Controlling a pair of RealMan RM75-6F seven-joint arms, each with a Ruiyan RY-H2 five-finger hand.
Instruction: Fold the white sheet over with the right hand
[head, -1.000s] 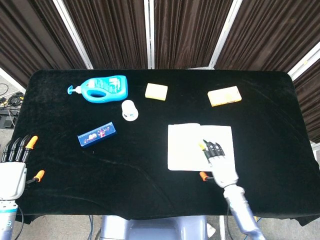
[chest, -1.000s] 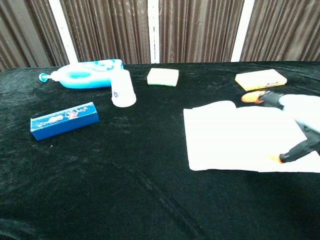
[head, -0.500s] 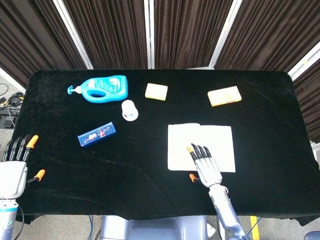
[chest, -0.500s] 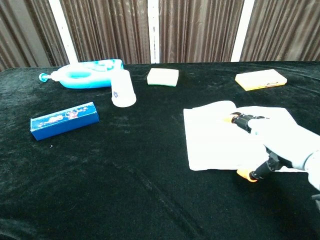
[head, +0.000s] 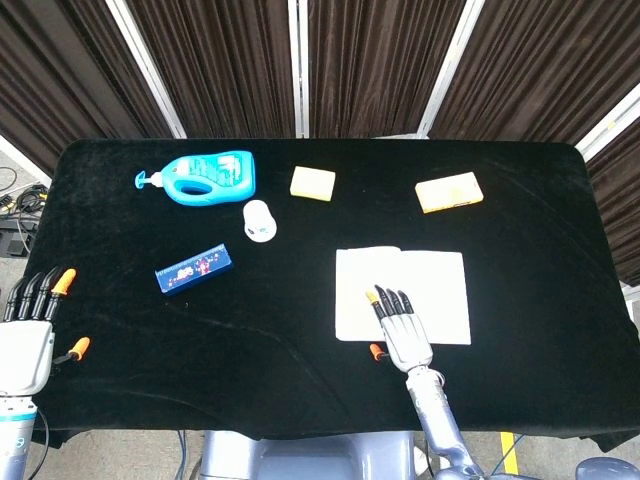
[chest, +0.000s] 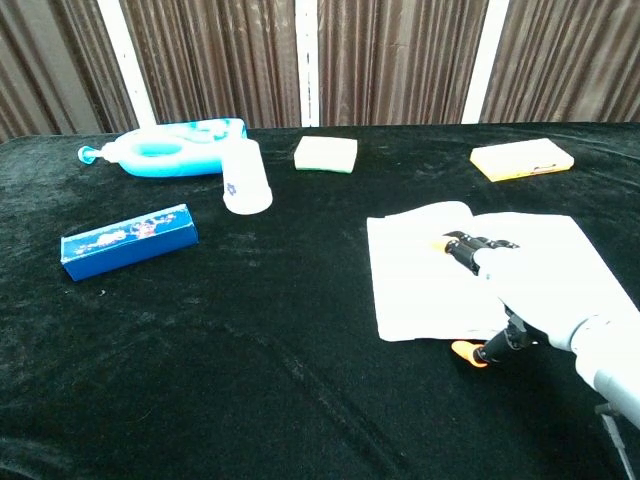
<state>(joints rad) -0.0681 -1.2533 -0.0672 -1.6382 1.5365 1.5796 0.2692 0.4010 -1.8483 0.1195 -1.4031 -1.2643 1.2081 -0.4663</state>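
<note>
Since a second ago the right hand (head: 402, 330) has been lowered toward the desk (head: 120, 400) and shifted toward the left edge of the white sheet (head: 435, 285), where earlier it lay further in over the sheet's right part. It is now seen flat, palm down, with fingers extended and slightly apart over the near left portion of the sheet, and the thumb is stuck out sideways just past the sheet's near edge; nothing is gripped by it. Whether the fingertips actually press on the paper cannot be told.

The white sheet is found lying flat on the right half of the desk, nearer the front edge than the back, with a small raised curl at its far left corner, unchanged from before.

The left hand (head: 28, 335) is held at the near left corner of the desk, fingers straight and apart, with nothing in it, as in the earlier frames.

Along the back of the desk, a blue bottle (head: 200, 177) is laid on its side toward the left corner, a yellow sponge (head: 312, 183) near the middle, and an orange block (head: 449, 192) toward the right. A white cup (head: 259, 220) is standing upside down just in front of the bottle, and a blue box (head: 194, 268) is placed nearer the front left.
</note>
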